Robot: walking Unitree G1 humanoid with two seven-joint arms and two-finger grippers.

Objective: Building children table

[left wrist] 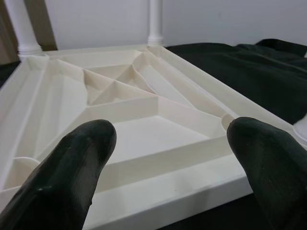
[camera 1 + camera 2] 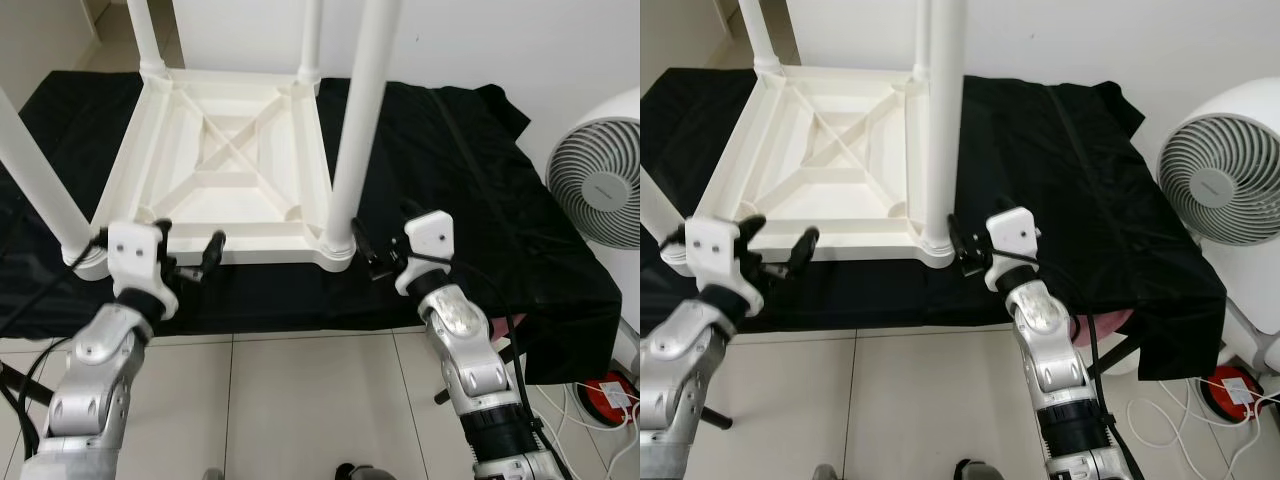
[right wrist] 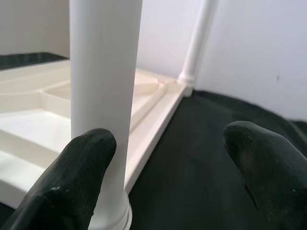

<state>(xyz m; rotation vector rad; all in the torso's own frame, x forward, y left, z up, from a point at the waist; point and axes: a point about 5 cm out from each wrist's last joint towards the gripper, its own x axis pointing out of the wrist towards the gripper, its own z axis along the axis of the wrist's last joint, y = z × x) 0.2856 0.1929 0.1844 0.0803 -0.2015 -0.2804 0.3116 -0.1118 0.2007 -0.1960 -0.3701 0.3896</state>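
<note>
A white plastic children's table (image 2: 235,150) lies upside down on a black cloth (image 2: 450,180), all its legs pointing up. My left gripper (image 2: 190,245) hovers open just in front of the table's near rim, by the front left leg (image 2: 40,190). The left wrist view looks between its fingers (image 1: 72,167) across the ribbed underside (image 1: 144,129). My right gripper (image 2: 368,250) is open beside the base of the front right leg (image 2: 355,120), holding nothing. In the right wrist view that leg (image 3: 103,72) stands close to one fingertip (image 3: 72,177).
A white floor fan (image 2: 600,180) stands at the right, close to the cloth-covered platform. A red object with white cables (image 2: 605,395) lies on the tiled floor at the lower right. A white wall runs behind the table.
</note>
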